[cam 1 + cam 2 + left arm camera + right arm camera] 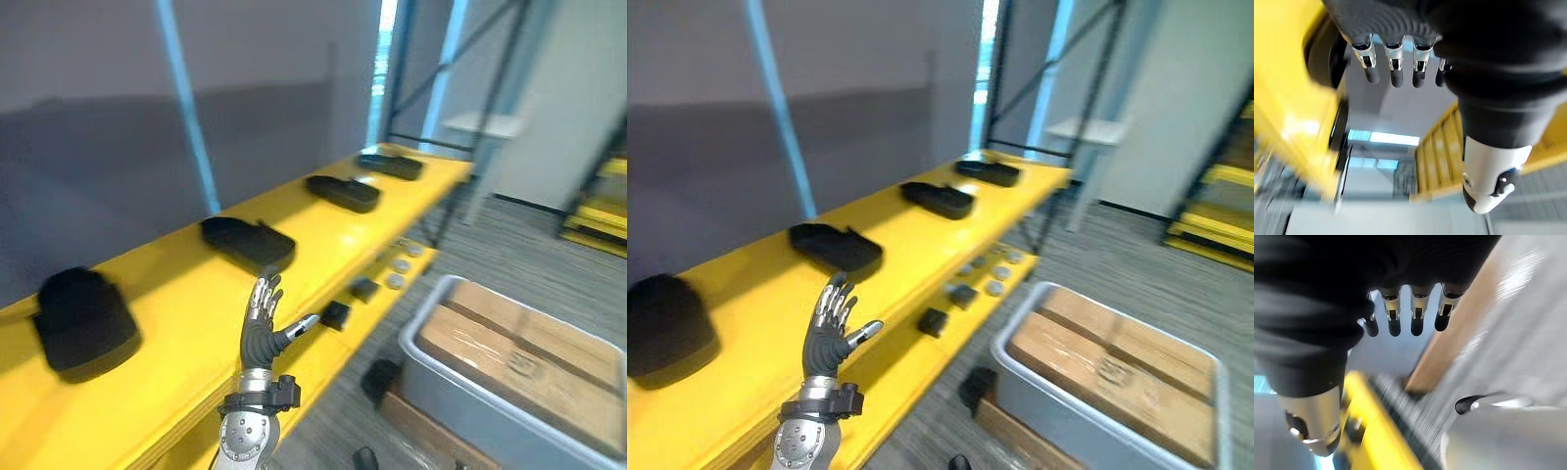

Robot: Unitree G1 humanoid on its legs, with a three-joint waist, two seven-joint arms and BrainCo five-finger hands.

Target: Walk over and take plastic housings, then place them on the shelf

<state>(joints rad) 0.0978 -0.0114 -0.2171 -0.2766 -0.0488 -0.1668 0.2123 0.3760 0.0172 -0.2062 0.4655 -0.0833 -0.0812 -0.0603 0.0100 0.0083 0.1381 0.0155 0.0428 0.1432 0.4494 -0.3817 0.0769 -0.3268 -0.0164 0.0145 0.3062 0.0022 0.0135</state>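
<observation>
**Left eye view:** Four black plastic housings lie in a row along the top of the yellow shelf (186,304). The nearest housing (83,318) sits at the shelf's near end. The second housing (247,242) and the third housing (343,192) lie further along, and the fourth housing (390,165) sits at the far end. The left hand (263,328) is raised at the shelf's front edge, before the second housing and apart from it. Its fingers are spread and hold nothing. A grey bin (431,392) stands on the floor off the shelf's front.

**Right eye view:** Small parts (965,294) lie on the shelf's lower tier.

**Left wrist view:** The fingers (1396,73) are straight, apart and empty.

**Right wrist view:** The right hand (1417,318) hangs off the shelf's front, its fingers straight and empty.

**Risk:** A careless sideways sweep of the raised left hand would likely knock the second housing. A step away from the shelf could strike the bin.
</observation>
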